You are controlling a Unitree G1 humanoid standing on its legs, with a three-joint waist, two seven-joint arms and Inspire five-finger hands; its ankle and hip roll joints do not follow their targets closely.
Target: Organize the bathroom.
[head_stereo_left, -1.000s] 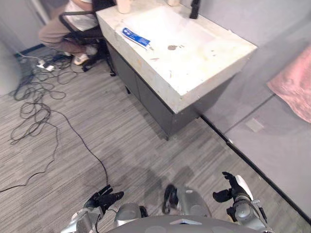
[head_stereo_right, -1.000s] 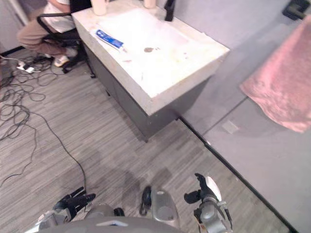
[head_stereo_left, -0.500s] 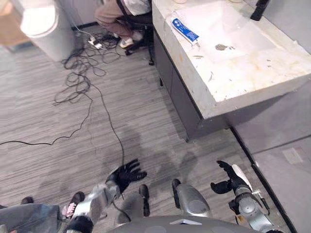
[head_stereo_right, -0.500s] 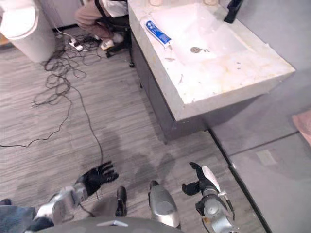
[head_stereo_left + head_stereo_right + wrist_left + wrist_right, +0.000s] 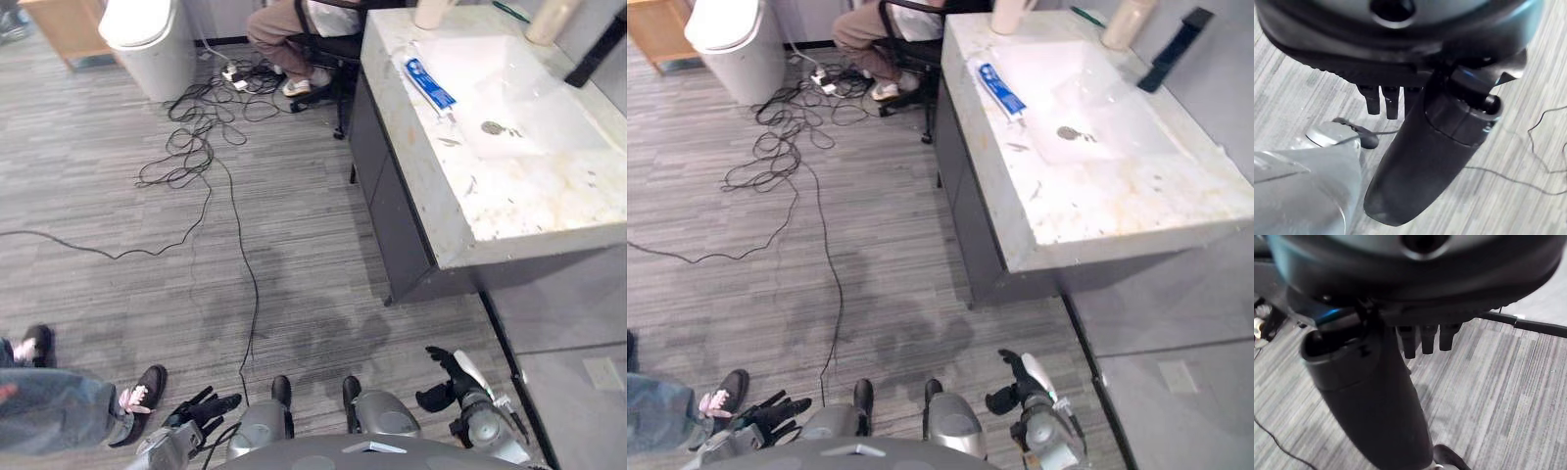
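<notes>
The toothpaste tube [image 5: 429, 83] lies flat on the counter [image 5: 549, 211], just beside the sink basin [image 5: 519, 98] on the side nearer the seated person [image 5: 289, 24]. At the counter's far edge stand a cup [image 5: 431, 12] and a pale bottle [image 5: 549, 20], and the dark faucet [image 5: 596, 59] rises at the basin's wall side. Nothing on the counter looks gathered or put away yet, so the tidying appears barely begun, if at all: by this reading the tube is still to be picked up and stowed.

The robot stands well apart from the counter. Its left hand [image 5: 201, 409] hangs low with fingers spread and straight, holding nothing; the left wrist view shows floor, cables and the robot's own leg past them. Its right hand [image 5: 446, 377], nearer the counter's side, is likewise relaxed and empty, thumb out.

Away from the counter, loose cables [image 5: 196, 147] sprawl over the floor toward a white toilet [image 5: 147, 39], and another person's shoe [image 5: 142, 392] shows by the left hand. Walking up to the counter looks like the first need.
</notes>
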